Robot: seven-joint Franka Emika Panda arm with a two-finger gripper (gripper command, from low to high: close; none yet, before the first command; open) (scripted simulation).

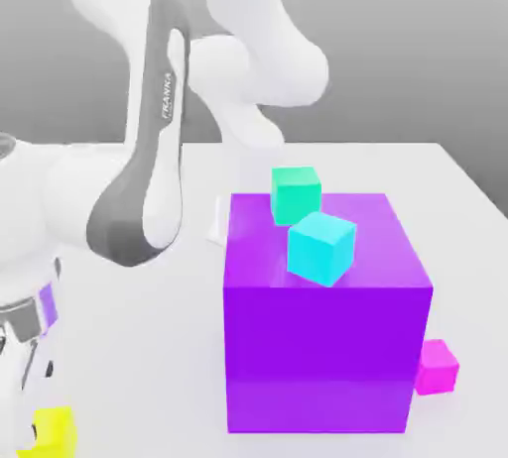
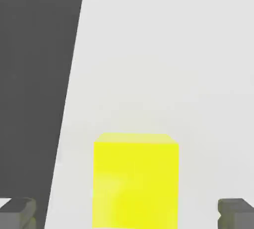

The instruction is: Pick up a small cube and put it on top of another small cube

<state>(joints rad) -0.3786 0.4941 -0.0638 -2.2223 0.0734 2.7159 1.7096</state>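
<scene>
In the exterior view the arm bends low over the table [image 1: 466,178], its gripper [image 1: 25,387] down at the left edge just above the yellow cube [image 1: 55,431], which sits on the table at the bottom left corner. A big purple cube [image 1: 322,317] stands well apart to the right, with a cyan cube [image 1: 320,246] and a green cube [image 1: 295,193] on top of it and a magenta cube [image 1: 437,367] on the table at its far right foot. This view gives the layout and possible stacking targets, but not how the jaws line up.

The hand view supplies that: the yellow cube [image 2: 135,181] lies between two fingertips [image 2: 237,212], spread wide with gaps on both sides, holding nothing. The cube looks slightly nearer one finger, so closing may nudge it before both pads bite. The table's edge runs close beside the cube; a shove that way could tip it off.
</scene>
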